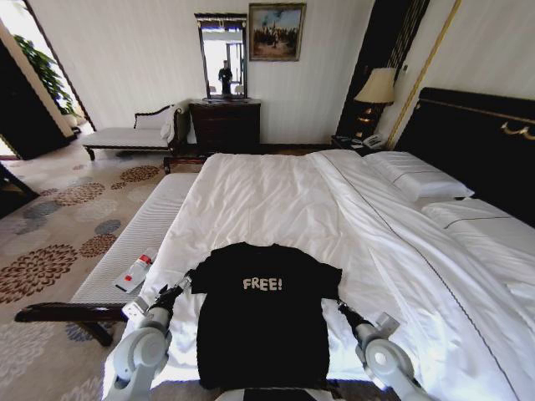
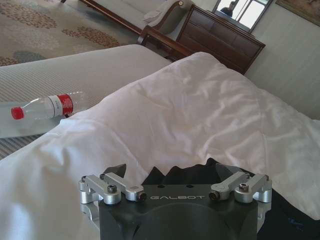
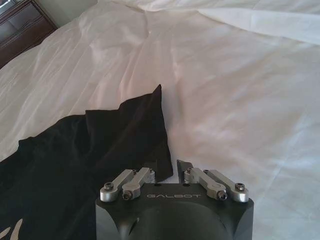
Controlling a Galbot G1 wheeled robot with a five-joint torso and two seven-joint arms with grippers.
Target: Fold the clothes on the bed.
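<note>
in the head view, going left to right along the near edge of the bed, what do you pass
water bottle on the bench → left gripper at the T-shirt's sleeve → black T-shirt → right gripper at the other sleeve → bare white duvet

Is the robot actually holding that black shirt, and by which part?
No. The left gripper and the right gripper each sit at a sleeve of the black cloth T-shirt with white lettering, but no grip is visible.

Bare duvet on bed (image 1: 276, 200) open far of T-shirt (image 1: 263, 313) and to its right. Left: bench (image 1: 142, 234) carries a water bottle (image 1: 134, 271). Pillows (image 1: 418, 180) far right.
</note>
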